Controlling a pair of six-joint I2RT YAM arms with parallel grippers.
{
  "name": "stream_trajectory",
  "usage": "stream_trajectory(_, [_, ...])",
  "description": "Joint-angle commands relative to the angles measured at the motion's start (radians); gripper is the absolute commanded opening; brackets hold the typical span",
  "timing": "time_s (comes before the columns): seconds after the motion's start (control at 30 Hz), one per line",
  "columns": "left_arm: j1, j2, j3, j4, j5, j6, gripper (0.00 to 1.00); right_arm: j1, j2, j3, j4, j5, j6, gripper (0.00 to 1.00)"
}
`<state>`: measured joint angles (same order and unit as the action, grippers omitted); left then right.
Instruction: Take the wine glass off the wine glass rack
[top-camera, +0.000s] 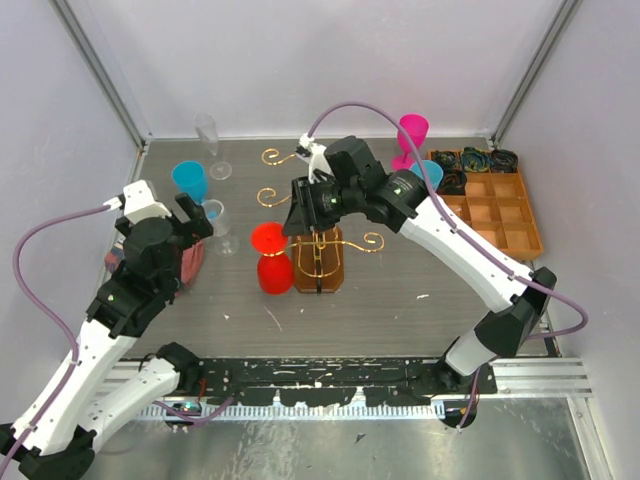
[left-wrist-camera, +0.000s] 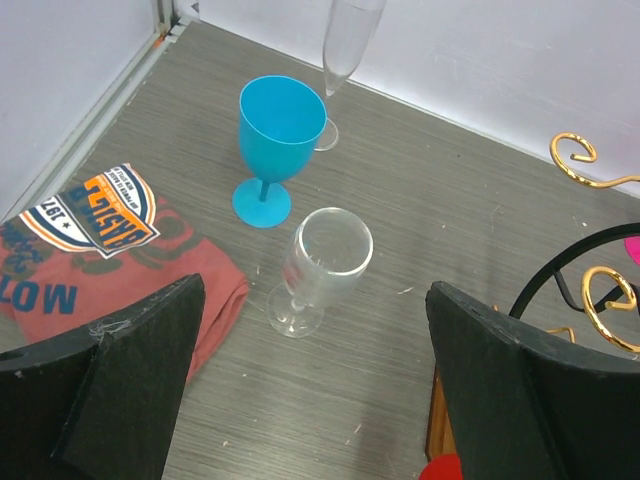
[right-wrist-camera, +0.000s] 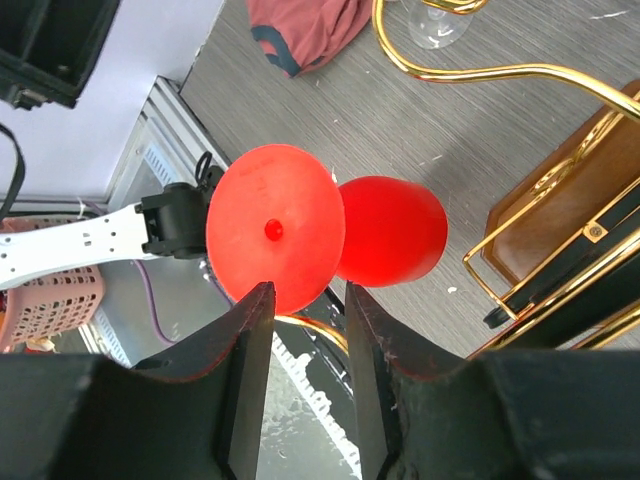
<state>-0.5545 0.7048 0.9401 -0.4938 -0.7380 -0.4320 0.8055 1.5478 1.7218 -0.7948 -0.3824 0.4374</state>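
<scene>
The wine glass rack (top-camera: 318, 250) is a gold wire stand on a brown base at the table's middle. A red wine glass (top-camera: 272, 258) hangs upside down on its left side, round foot uppermost. My right gripper (top-camera: 298, 212) hovers just behind and above that glass. In the right wrist view its fingers stand a narrow gap apart (right-wrist-camera: 308, 290), right at the edge of the red foot (right-wrist-camera: 275, 228), with a gold wire arm (right-wrist-camera: 480, 75) above. It holds nothing. My left gripper (top-camera: 195, 215) is open wide and empty (left-wrist-camera: 315, 290), left of the rack.
A clear glass (left-wrist-camera: 322, 262), a blue glass (left-wrist-camera: 278, 130) and a tall flute (top-camera: 208, 135) stand at the left. A red shirt (left-wrist-camera: 120, 250) lies by them. A pink glass (top-camera: 412, 135), a teal glass (top-camera: 428, 172) and a compartmented wooden tray (top-camera: 500, 210) are at the right.
</scene>
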Motion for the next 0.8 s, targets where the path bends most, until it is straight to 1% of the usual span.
stream_trajectory(0.0, [-0.002,0.0,0.036,0.001,0.009,0.0,0.99,0.002,0.011,0.008,0.015,0.03,0.021,0.41])
stream_trajectory(0.2, [-0.002,0.005,0.038,0.009,-0.002,0.007,0.99,0.001,0.034,-0.004,0.03,0.025,0.042,0.42])
stream_trajectory(0.33, [-0.002,0.002,0.034,0.006,-0.008,0.004,0.99,0.002,0.043,-0.022,0.067,-0.018,0.057,0.43])
stream_trajectory(0.53, [-0.002,0.0,0.029,0.007,-0.013,0.005,1.0,0.003,0.059,-0.029,0.106,-0.095,0.066,0.36])
stream_trajectory(0.57, [-0.002,0.001,0.029,0.007,-0.013,0.006,1.0,0.002,0.058,-0.03,0.113,-0.103,0.066,0.34])
stream_trajectory(0.77, [-0.002,-0.003,0.029,0.004,-0.018,0.005,1.0,0.002,0.045,-0.035,0.151,-0.135,0.085,0.02])
